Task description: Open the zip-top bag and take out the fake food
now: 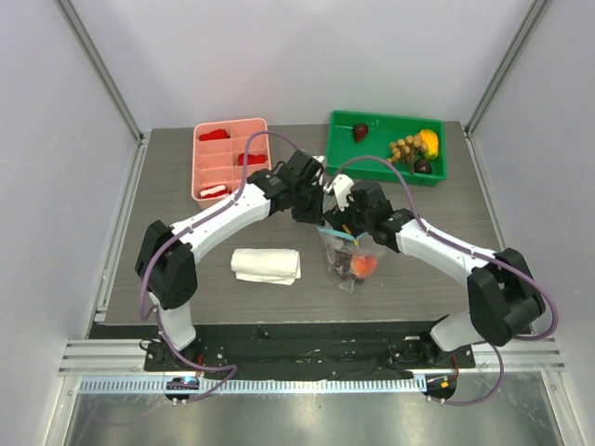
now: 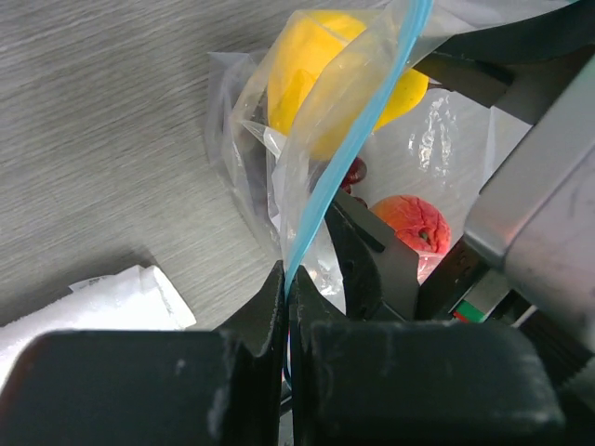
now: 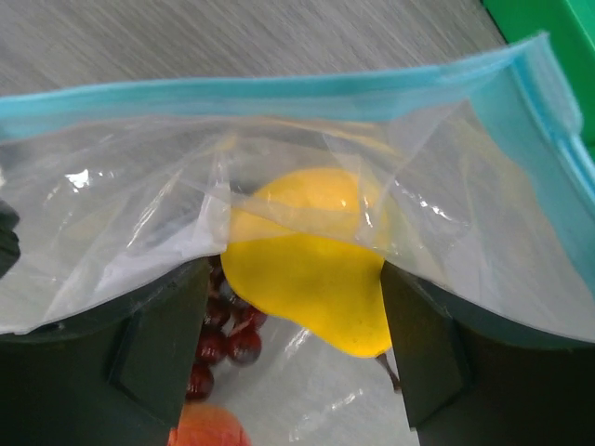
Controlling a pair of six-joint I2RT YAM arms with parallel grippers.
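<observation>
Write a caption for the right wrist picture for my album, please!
Right gripper at the clear zip-top bag, its fingers spread either side of a yellow fake fruit.

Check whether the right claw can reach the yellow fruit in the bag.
Probably yes. The left claw pinches the zip-top bag by its strip, and the right claw stands open with the yellow fruit between its fingers; a fold of film partly covers it.
</observation>
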